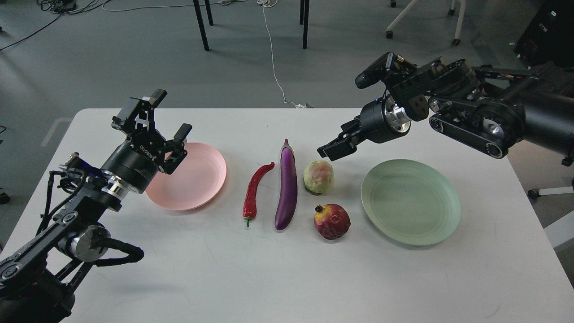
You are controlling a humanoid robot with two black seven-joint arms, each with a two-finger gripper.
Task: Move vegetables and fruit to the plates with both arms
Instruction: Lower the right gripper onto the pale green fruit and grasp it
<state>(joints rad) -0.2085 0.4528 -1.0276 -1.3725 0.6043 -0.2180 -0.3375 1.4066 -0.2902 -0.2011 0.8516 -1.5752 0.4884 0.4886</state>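
Lab or office: grey floor [134,54], loose cables [273,58], wheeled chair base [423,22], white table [287,269]

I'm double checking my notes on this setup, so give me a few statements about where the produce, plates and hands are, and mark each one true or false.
1. Both plates are bare. True: the pink plate and the green plate hold nothing.
2. The eggplant lies between the chili pepper and the pomegranate. True.
3. The right hand grips the yellow-green fruit. False: it hovers just above and behind it, holding nothing.
4. The left hand is open over the pink plate's left side. True.
5. The pomegranate sits on the green plate. False: it rests on the table, left of that plate.
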